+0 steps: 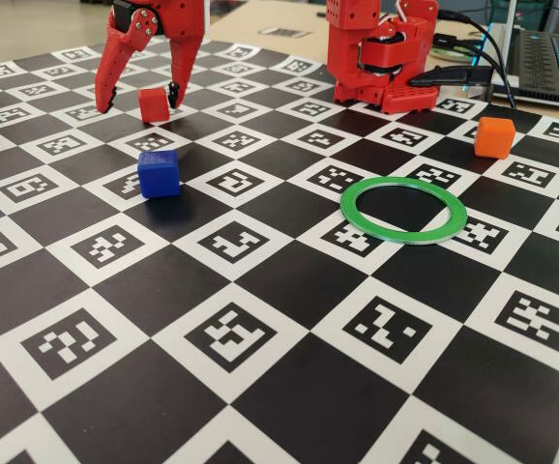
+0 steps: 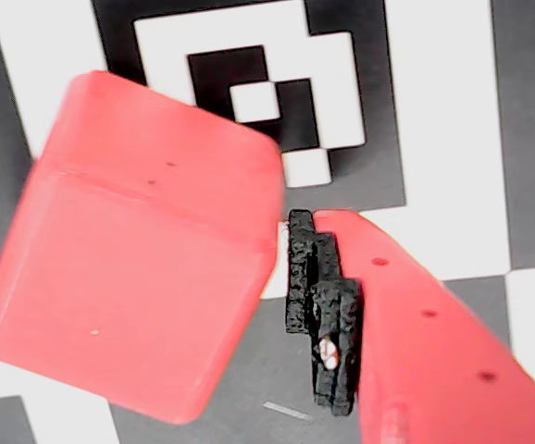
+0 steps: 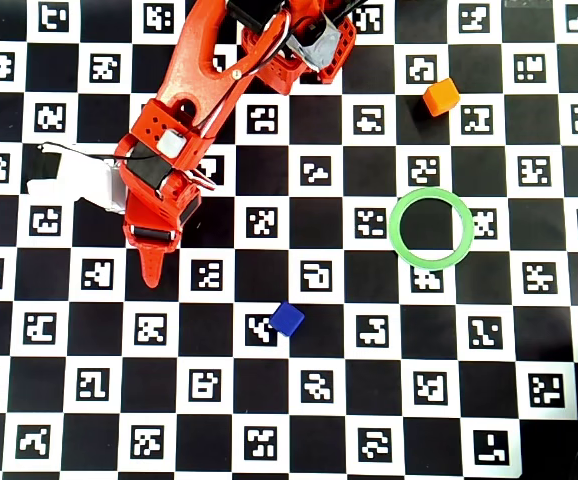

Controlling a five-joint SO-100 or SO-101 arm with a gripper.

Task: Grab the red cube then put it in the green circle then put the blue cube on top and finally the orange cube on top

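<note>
Small matte red plastic cube [image 1: 154, 103] on the checkered marker board [image 1: 289, 290], far left in the fixed view, well apart from the flat green ring [image 1: 403, 210]. Between the spread fingers of the red two-finger gripper [image 1: 136, 101], nothing clamped yet. Black-padded fingertip [image 2: 323, 310] just beside the cube's right face in the wrist view, apparently not touching; closing squarely probably next.

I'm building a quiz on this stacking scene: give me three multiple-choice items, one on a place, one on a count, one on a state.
1. Where is the red cube in the fixed view?
A. inside the green circle
B. between the fingers of the gripper
C. atop the blue cube

2. How many cubes lie inside the ring?
A. none
B. one
C. two

3. The gripper is
A. shut on the orange cube
B. open around the red cube
C. out of view

Answers: 1 B, a finger stands on each side; 2 A, only board shows inside; 3 B, gaps show beside the cube.
</note>
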